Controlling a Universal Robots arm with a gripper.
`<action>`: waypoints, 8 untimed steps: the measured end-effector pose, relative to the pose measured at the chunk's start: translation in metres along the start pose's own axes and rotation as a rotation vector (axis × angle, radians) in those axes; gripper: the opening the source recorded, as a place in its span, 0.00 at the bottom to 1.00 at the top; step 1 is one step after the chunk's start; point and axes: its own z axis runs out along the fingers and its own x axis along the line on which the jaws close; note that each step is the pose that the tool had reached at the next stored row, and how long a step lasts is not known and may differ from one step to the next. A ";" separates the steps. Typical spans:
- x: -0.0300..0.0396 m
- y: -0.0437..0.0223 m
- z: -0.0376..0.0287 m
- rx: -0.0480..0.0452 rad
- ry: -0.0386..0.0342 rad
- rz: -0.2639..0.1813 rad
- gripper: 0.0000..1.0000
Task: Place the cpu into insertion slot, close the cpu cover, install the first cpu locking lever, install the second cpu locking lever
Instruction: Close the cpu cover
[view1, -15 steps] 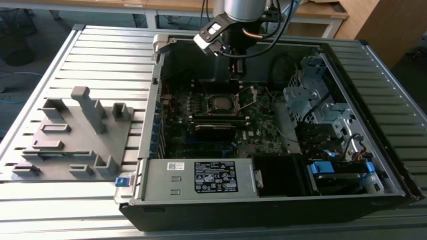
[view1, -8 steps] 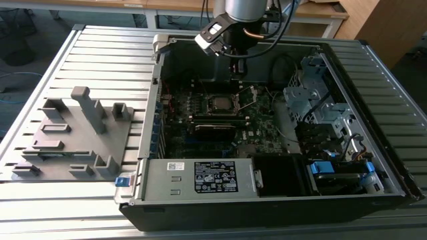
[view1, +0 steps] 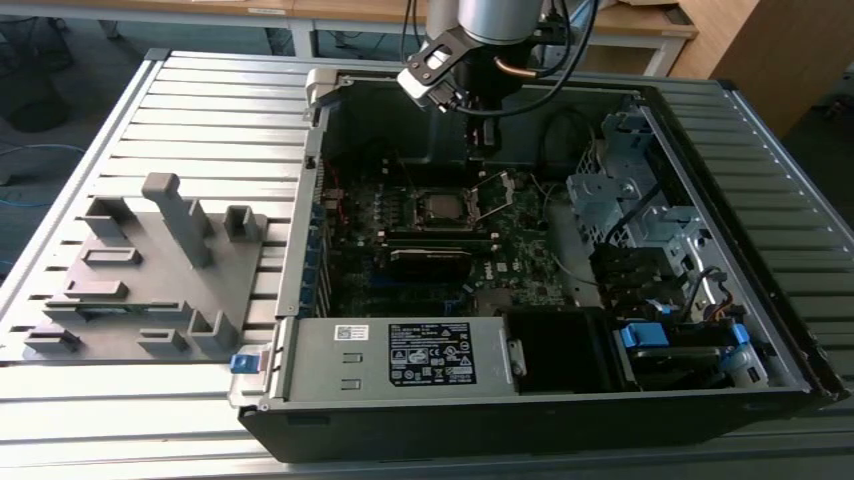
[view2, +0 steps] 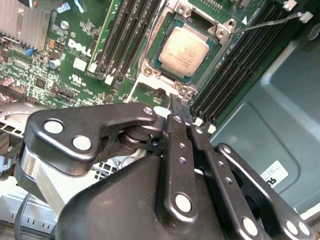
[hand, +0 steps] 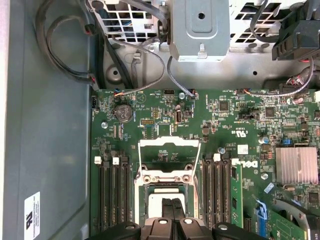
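The cpu (view2: 184, 50), a silver-grey square, lies flat in the insertion slot (view2: 156, 75) on the green motherboard; the exterior view shows the cpu (view1: 441, 207) mid-board. The cpu cover (hand: 170, 150), a thin silver frame, stands hinged up and open beside the slot, and the exterior view has the cover (view1: 498, 195) on the slot's right. A thin wire locking lever (view2: 265, 22) sticks out, unlatched. My gripper (view2: 175, 105) hovers above the slot's edge with its fingers (hand: 168, 212) pressed together, shut on nothing. The gripper (view1: 481, 135) hangs over the back of the case.
Black memory sticks (hand: 112, 195) flank the slot on both sides. Cables (hand: 65, 55) and a grey drive cage (hand: 200, 27) lie past the board's edge. The open case wall (view1: 320, 200) and a grey fixture block (view1: 147, 270) on the slatted table are at the exterior view's left.
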 end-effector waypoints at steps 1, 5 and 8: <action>0.0000 0.0000 0.0000 0.0000 0.0000 0.000 0.10; 0.0000 0.0001 0.0000 0.0000 0.0000 0.000 0.10; 0.0000 0.0009 0.0001 -0.0001 0.0001 0.000 0.10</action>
